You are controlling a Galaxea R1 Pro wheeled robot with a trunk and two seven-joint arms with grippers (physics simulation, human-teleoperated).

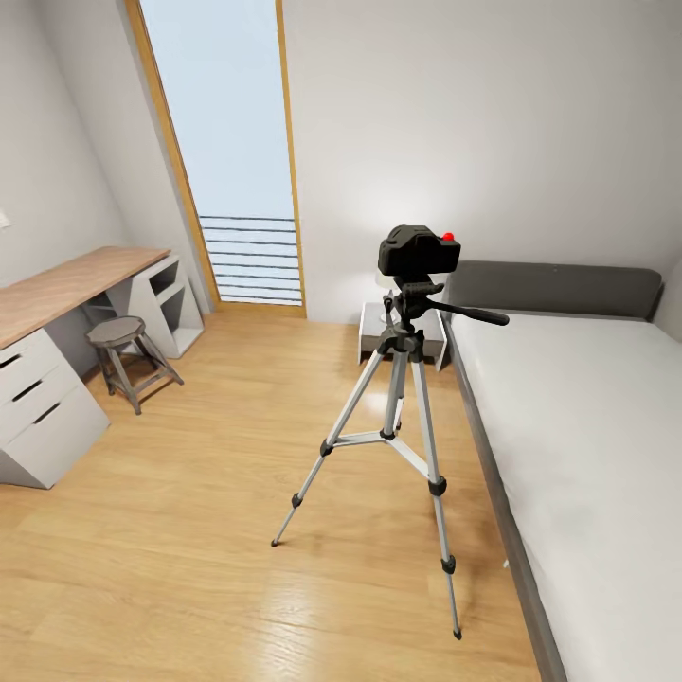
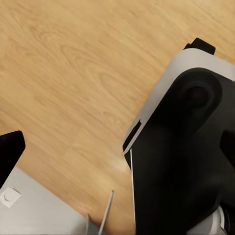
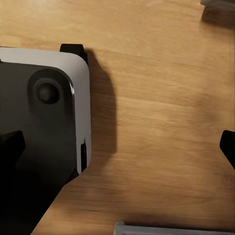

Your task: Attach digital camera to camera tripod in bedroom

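Your desk point(image 1: 66, 284) is cut off at the left edge, the bed point(image 1: 587, 426) at the right. Between them, the digital camera point(image 1: 419, 250) sits atop the camera tripod point(image 1: 403, 398) on the wood floor point(image 1: 189, 530). Your wrist views catch only dark fingertip point(image 2: 9, 152) edges over the robot base point(image 3: 44, 122); each claw looks spread, holding nothing.
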